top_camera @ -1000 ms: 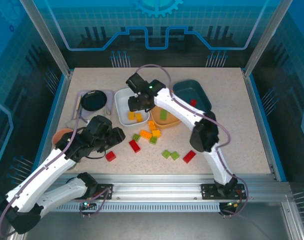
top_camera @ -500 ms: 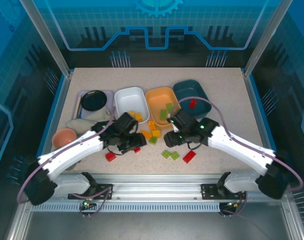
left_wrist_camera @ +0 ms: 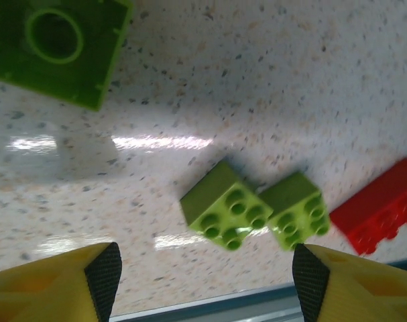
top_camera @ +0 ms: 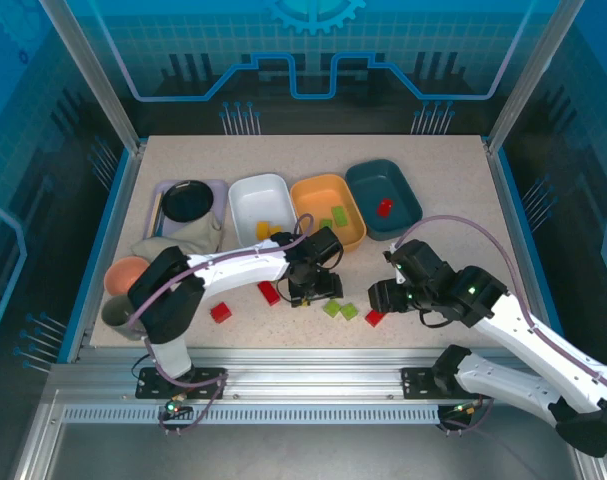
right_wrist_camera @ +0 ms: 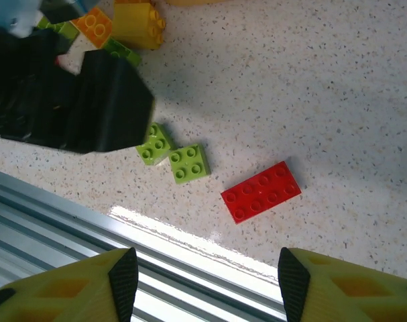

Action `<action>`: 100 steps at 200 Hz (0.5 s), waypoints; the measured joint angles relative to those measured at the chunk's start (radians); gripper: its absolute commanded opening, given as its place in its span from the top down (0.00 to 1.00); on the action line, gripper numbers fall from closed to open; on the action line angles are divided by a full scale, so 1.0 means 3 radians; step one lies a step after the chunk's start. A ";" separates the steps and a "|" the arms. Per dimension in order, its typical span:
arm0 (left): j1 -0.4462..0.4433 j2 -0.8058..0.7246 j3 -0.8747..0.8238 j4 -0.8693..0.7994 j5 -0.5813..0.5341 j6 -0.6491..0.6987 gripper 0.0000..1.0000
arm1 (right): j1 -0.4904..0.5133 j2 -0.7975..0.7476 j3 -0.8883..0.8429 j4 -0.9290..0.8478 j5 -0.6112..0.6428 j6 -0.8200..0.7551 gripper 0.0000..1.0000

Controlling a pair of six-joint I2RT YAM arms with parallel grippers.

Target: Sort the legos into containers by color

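Since both arms have swung across the table in the last second, start with the overhead view. The right gripper (top_camera: 383, 298), which was up over the white tray (top_camera: 263, 198) and orange tray (top_camera: 321, 194), now hangs at the near side, right over a red brick (top_camera: 375, 318). The left gripper (top_camera: 315, 286) has come out from the left to the middle, just beside two green bricks (top_camera: 340, 310). One red piece (top_camera: 385, 208) lies in the teal tray (top_camera: 378, 178), yellow pieces (top_camera: 266, 231) lie in the white tray and green ones (top_camera: 333, 218) in the orange tray. Two other red legos (top_camera: 269, 292) lie loose on the table, so you are partway through.

From the left wrist, you see its fingers (left_wrist_camera: 62, 288) spread wide with nothing between them. The green pair sits just ahead, touching each other.

From the right wrist, its fingers (right_wrist_camera: 351, 288) are likewise spread and empty, and the red brick lies flat ahead, a little apart from the greens.

I read this as both arms lining up fresh picks: green for the left, red for the right. They are working close together, so watch for crowding.
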 measured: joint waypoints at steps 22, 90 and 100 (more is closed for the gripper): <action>0.0000 0.0151 0.0126 0.0003 0.0134 -0.0406 0.29 | -0.0013 -0.0051 -0.0003 -0.0046 0.0008 0.0025 0.40; -0.0001 0.0251 0.0014 0.0071 0.0357 -0.1382 0.33 | -0.0015 -0.0141 -0.0042 -0.0079 0.0004 0.0053 0.40; -0.0001 0.0294 0.0014 0.0095 0.0370 -0.1455 0.39 | -0.0017 -0.0144 -0.0043 -0.0079 0.0001 0.0061 0.40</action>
